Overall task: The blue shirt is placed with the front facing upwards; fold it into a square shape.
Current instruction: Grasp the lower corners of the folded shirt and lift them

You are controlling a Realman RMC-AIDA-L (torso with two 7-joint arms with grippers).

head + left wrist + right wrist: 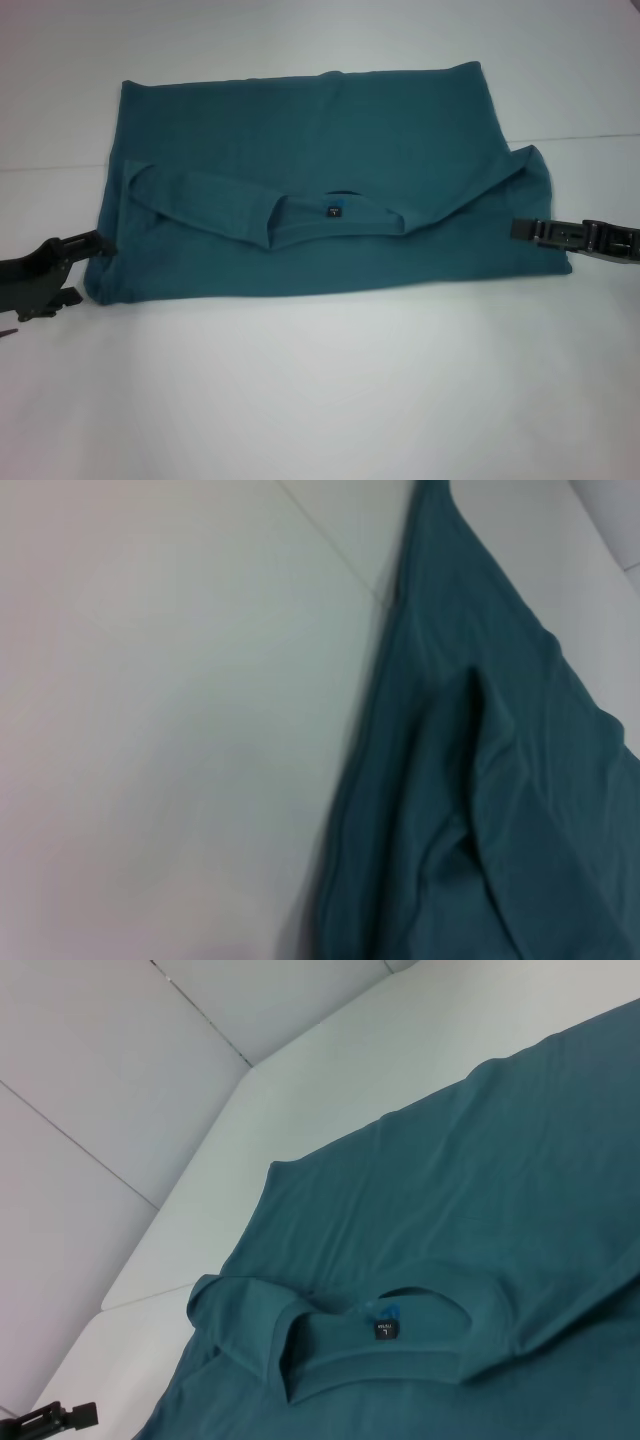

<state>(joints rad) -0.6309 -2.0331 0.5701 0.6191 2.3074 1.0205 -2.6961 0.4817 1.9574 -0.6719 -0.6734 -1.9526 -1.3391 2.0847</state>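
The white surface filled the scene, and the blue shirt lay across its middle, already folded once into a wide band with the collar and its small dark label showing near the front edge. No chest lettering was visible, which suggests the printed front had been turned inward by the fold. The sleeves seemed tucked across the body, forming a diagonal ridge that ran from each side toward the collar.

The left tool sat at the shirt's left edge, touching or just beside the cloth; it was open, not pinching the fabric, and its wrist view showed only the hem and bare surface. The right tool reached in over the shirt's right edge at a similar level, and whether it was open or closed could not be told.

Both arms were placed at opposite ends, probably so that each could take an end and bring it across, shortening the long band toward a square. That crosswise fold appeared not yet done.
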